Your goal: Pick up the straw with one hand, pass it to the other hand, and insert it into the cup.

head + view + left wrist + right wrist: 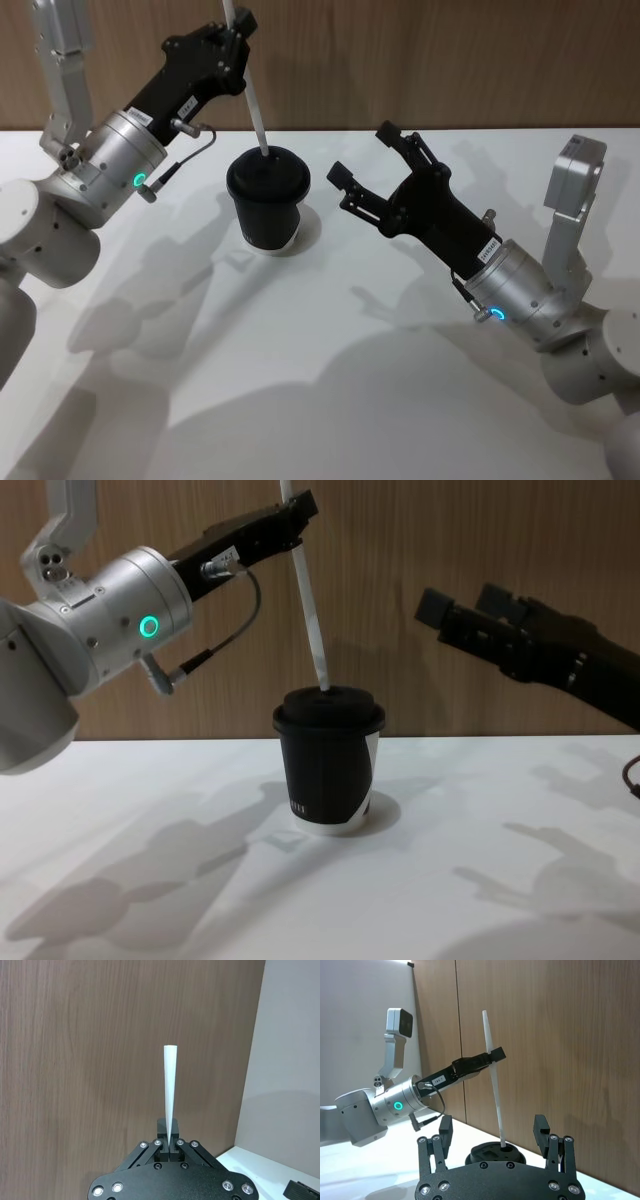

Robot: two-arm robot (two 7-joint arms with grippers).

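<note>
The white straw (255, 110) stands nearly upright, leaning slightly. My left gripper (238, 22) is shut on its upper part, above and behind the cup. The straw's lower tip (324, 685) meets the domed lid of the black cup (268, 205), which stands on the white table (350, 380). How deep the tip sits cannot be told. In the left wrist view the straw (170, 1090) rises from the closed fingers. My right gripper (360, 150) hangs open to the right of the cup, apart from it. From the right wrist view the straw (493, 1095) and cup lid (487, 1150) lie ahead.
A wooden wall (450, 60) runs behind the table's back edge. A thin black cable (185, 160) loops beside the left wrist. Shadows of both arms fall on the bare table in front of the cup.
</note>
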